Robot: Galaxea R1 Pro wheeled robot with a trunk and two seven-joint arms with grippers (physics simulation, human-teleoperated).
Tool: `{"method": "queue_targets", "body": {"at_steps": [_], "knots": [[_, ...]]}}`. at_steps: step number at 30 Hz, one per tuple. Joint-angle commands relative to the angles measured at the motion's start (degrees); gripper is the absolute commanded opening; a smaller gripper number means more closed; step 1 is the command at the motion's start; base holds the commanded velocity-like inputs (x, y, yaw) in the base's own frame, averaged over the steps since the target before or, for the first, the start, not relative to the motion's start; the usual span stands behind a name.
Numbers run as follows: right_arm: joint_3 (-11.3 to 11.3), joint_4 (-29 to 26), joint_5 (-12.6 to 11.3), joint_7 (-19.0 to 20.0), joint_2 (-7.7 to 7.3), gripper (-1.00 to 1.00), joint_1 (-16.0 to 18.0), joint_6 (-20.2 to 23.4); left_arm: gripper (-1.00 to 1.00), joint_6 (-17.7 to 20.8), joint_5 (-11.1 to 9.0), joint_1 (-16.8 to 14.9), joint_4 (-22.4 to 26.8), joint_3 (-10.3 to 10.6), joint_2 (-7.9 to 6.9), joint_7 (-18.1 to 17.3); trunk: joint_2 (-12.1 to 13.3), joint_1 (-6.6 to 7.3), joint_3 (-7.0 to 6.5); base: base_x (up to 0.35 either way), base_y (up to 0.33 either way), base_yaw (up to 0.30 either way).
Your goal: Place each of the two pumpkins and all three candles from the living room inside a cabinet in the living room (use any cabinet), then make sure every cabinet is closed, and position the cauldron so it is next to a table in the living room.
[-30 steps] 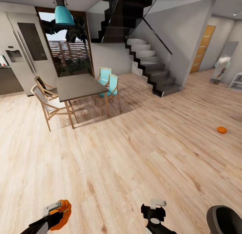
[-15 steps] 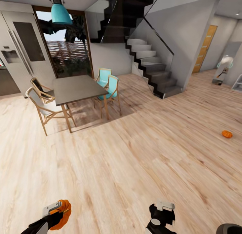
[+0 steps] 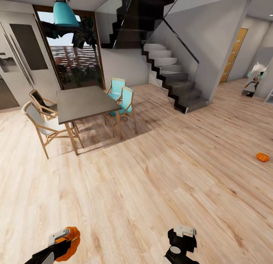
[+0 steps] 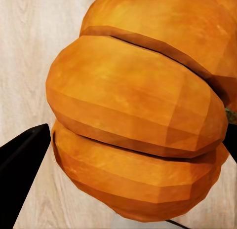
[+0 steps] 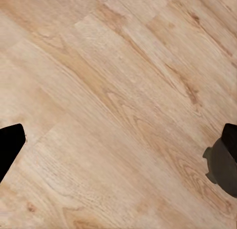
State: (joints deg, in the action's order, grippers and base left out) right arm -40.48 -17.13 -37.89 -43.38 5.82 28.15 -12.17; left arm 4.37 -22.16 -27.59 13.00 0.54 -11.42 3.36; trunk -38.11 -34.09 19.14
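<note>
Head view is showing one pale plank floor (image 3: 151, 188) running across the room, one dark staircase (image 3: 172, 81), one grey dining table (image 3: 85, 100) and four chairs around it: two teal (image 3: 125, 100), one white, one black. One teal pendant lamp (image 3: 63, 14) is hanging above the table.

Pumpkins counted: two. One pumpkin (image 3: 262, 157) is lying on the floor at far right, well apart from both arms. The held pumpkin (image 3: 70, 238) is sitting in the left gripper (image 3: 62, 239) at bottom left; in the left wrist view its ribbed orange body (image 4: 138, 115) is lying between the dark fingers (image 4: 22, 155), which are clamped on it.

Right gripper (image 3: 182, 237) is hanging over bare floor, holding nothing. Right wrist view is showing its fingertips (image 5: 10, 145) wide apart at opposite edges, planks between them, and a dark rounded object (image 5: 224, 167) on the floor near one tip; I cannot tell what it is.
</note>
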Motion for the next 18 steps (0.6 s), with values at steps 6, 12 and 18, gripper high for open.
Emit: {"method": "queue_targets", "body": {"at_steps": [6, 12, 18], "knots": [[-0.3, 0.5, -0.9, 8.2, -0.1, 1.0, 0.1, 0.4, -1.0, 0.4, -0.2, 0.0, 0.2, 0.1, -0.01, 0.4, -0.1, -0.05, 0.07, 0.331, 0.0, 0.0], [-0.4, 0.6, -2.9, 10.1, -0.05, 1.0, 0.1, 0.5, -1.0, 0.4, -0.2, 0.0, 0.2, 0.1, -0.01, 0.4, -0.1, -0.05, 0.07, 0.332, 0.0, 0.0], [-0.4, 0.5, -3.1, 10.3, -0.09, 1.0, 0.1, 0.5, -1.0, 0.4, -0.2, 0.0, 0.2, 0.1, -0.01, 0.4, -0.1, -0.05, 0.07, 0.332, 0.0, 0.0]]}}
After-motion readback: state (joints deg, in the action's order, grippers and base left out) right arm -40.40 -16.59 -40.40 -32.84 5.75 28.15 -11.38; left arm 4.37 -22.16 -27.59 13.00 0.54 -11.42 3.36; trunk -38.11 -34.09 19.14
